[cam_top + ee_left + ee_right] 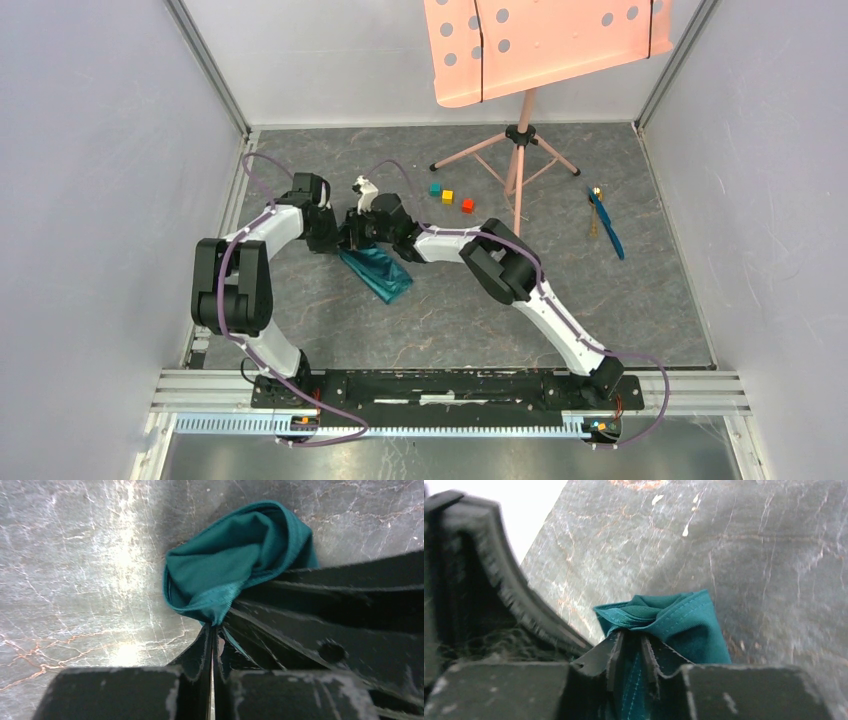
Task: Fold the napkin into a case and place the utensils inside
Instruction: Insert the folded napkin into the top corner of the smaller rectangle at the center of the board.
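The teal-green napkin hangs bunched from both grippers at the table's middle left, its lower end trailing on the table. My left gripper is shut on a bunched hem of the napkin. My right gripper is shut on another hemmed edge of the napkin, close beside the left gripper. The two utensils lie together at the far right: the thin blue one and the golden-brown spoon. No pocket-shaped case shows.
Three small cubes, teal, yellow and red, lie behind the grippers. A pink music stand stands on a tripod at the back. Grey walls close in both sides.
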Action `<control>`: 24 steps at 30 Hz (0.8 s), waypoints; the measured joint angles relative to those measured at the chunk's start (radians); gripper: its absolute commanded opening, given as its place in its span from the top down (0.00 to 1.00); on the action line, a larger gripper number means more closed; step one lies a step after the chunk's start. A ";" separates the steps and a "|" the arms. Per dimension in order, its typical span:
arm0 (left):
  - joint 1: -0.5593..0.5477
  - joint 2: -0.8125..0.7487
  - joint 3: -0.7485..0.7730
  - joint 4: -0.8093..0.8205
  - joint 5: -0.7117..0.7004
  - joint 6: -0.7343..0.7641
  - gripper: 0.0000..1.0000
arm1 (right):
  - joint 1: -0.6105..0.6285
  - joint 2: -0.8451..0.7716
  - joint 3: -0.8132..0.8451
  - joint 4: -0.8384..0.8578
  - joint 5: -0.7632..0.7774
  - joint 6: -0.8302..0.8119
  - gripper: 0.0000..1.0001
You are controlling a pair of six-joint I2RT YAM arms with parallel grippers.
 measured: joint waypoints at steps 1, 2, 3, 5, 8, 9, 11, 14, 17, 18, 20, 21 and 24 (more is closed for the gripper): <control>0.004 0.000 -0.003 -0.004 0.004 0.000 0.98 | 0.000 -0.016 -0.034 0.023 0.000 0.000 0.72; 0.006 0.000 -0.004 -0.010 0.011 0.000 0.98 | 0.000 -0.035 -0.069 0.037 -0.002 -0.001 0.71; 0.008 0.000 -0.004 -0.021 0.015 0.000 0.98 | -0.001 -0.061 -0.108 0.045 -0.003 -0.006 0.70; 0.013 0.000 -0.004 -0.032 0.020 0.000 0.98 | -0.007 -0.118 -0.183 0.038 -0.010 -0.016 0.70; 0.017 0.000 -0.003 -0.035 0.021 0.001 0.98 | -0.020 -0.181 -0.255 0.026 -0.024 -0.031 0.71; 0.017 0.000 -0.003 -0.036 0.020 0.001 0.98 | -0.023 -0.195 -0.267 0.023 -0.026 -0.034 0.72; 0.017 0.000 -0.003 -0.036 0.020 0.001 0.98 | -0.030 -0.211 -0.276 0.019 -0.030 -0.038 0.75; 0.017 -0.001 -0.003 -0.036 0.021 0.001 0.98 | -0.042 -0.214 -0.275 0.026 -0.034 -0.037 0.80; 0.017 -0.002 -0.003 -0.035 0.021 0.001 0.98 | -0.048 -0.211 -0.272 0.017 -0.034 -0.036 0.83; 0.017 -0.002 -0.003 -0.035 0.021 0.001 0.98 | -0.050 -0.209 -0.266 0.012 -0.035 -0.035 0.84; 0.017 -0.002 -0.003 -0.035 0.023 0.002 0.98 | -0.053 -0.198 -0.244 0.007 -0.034 -0.033 0.85; 0.017 -0.003 -0.003 -0.035 0.024 0.002 0.98 | -0.054 -0.188 -0.225 0.007 -0.034 -0.032 0.86; 0.016 -0.007 -0.003 -0.032 0.027 0.002 0.98 | -0.051 -0.163 -0.184 0.005 -0.040 -0.028 0.88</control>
